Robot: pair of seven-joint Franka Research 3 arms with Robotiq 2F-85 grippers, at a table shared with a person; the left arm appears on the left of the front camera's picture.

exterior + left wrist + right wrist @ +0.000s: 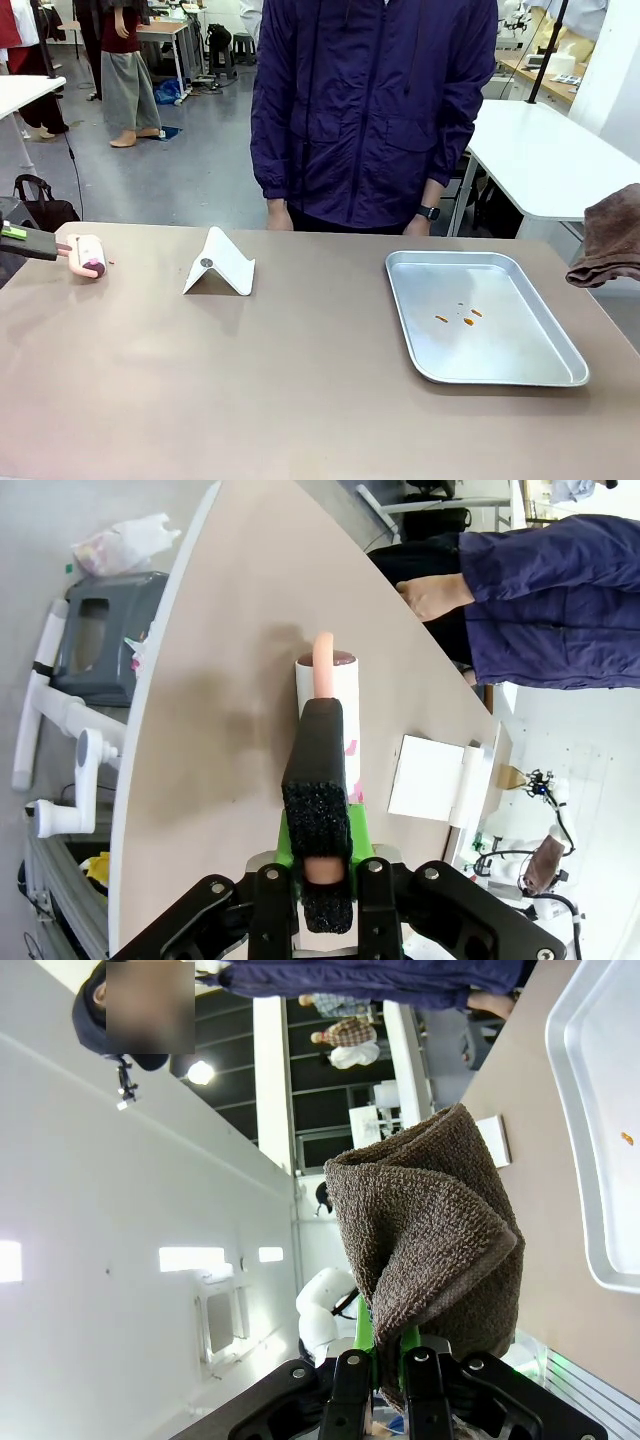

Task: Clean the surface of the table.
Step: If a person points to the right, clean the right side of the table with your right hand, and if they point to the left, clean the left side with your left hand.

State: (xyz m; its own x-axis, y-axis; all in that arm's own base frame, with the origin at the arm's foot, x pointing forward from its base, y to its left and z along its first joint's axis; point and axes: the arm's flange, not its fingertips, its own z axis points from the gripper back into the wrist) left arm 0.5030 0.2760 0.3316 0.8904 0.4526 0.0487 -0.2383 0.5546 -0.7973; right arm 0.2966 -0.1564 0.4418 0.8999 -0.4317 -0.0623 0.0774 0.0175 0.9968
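Taupe-brown table (300, 410) stretches wide across the front view, from the near edge to the person (370, 100) in a dark purple jacket standing at the far side. Both of the person's hands (278, 215) hang at the far edge, and there's a dark watch (429, 212) on one wrist.

Over on the far left, the left gripper (42, 244) comes in low over the table's edge, jaws clamped tight on the pink handle of a lint roller (88, 256). The roll is white with a purple end cap and points toward the middle of the table. Whether it touches the top or sits just above it, I can't tell.

Left of centre stands a white folded stand (222, 265), tent-shaped, well apart from the roller.

On the right, a shallow silver tray (540, 372) lies flat on the table with a few small orange crumbs (468, 321) near its middle.

At the right edge, a brown towel (610, 238) hangs bunched above the table, just beside the tray's far right corner. In the right wrist view the right gripper (378, 1362) has its green-padded fingers pinched shut on that towel, and the cloth folds up thick ahead of them.
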